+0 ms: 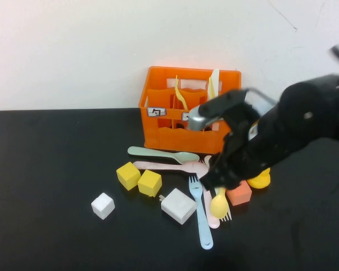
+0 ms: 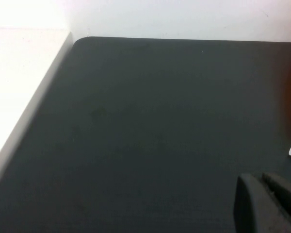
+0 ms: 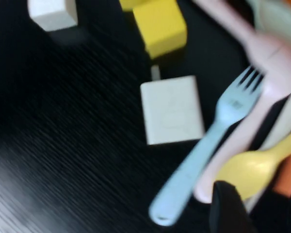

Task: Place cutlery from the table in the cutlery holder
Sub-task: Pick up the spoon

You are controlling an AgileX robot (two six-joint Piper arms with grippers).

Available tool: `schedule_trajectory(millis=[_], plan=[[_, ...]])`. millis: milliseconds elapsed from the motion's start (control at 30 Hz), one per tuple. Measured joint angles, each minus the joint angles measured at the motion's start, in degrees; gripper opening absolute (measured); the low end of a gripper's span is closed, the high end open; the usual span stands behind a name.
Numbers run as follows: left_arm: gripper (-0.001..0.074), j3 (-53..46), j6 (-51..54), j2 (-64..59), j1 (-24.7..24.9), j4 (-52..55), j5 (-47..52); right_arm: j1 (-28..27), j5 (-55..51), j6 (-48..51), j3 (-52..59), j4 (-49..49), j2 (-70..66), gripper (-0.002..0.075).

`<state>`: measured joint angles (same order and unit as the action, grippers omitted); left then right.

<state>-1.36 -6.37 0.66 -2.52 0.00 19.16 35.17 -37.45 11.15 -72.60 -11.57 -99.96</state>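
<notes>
The orange cutlery holder (image 1: 189,107) stands at the back of the black table (image 1: 56,164), with a yellow piece (image 1: 181,93) and a cream piece (image 1: 214,84) upright inside. In front lie a mint spoon (image 1: 158,153), a pink spoon (image 1: 169,166), a light blue fork (image 1: 201,217) and a yellow spoon (image 1: 219,204). My right gripper (image 1: 214,183) hovers low over the yellow spoon (image 3: 247,170), open, its fingers (image 3: 228,208) just short of the bowl. The blue fork (image 3: 203,150) lies beside it. My left gripper (image 2: 264,182) is shut and empty over bare table (image 2: 136,121).
Two yellow cubes (image 1: 127,175) (image 1: 150,182), a white cube (image 1: 103,205) and a white block (image 1: 178,206) lie left of the cutlery. An orange cube (image 1: 238,193) and a yellow toy (image 1: 260,179) sit under my right arm. The table's left edge (image 2: 43,92) shows in the left wrist view.
</notes>
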Motion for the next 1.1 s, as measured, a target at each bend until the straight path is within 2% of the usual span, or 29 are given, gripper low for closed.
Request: schedule_trajectory(millis=[233,433,633,900,1100], plan=[[-0.0001,0.00,0.00,0.00,0.00,0.00,0.00,0.00,0.38,-9.19,-2.73,-2.65,-9.20,0.0267],[-0.0001,0.00,0.00,0.00,0.00,0.00,0.00,0.00,-0.77,-14.03,-8.35,0.35,-15.11,0.0267],[-0.0001,0.00,0.00,0.00,0.00,0.00,0.00,-0.36,-3.39,-22.75,-10.86,7.29,-18.36,0.0267],[-0.0001,0.00,0.00,0.00,0.00,0.00,0.00,-2.25,-4.92,-29.35,-10.86,9.37,-19.71,0.0268],[-0.0001,0.00,0.13,0.00,0.00,0.00,0.00,-2.57,-2.74,-30.90,-10.91,9.77,-19.99,0.0314]])
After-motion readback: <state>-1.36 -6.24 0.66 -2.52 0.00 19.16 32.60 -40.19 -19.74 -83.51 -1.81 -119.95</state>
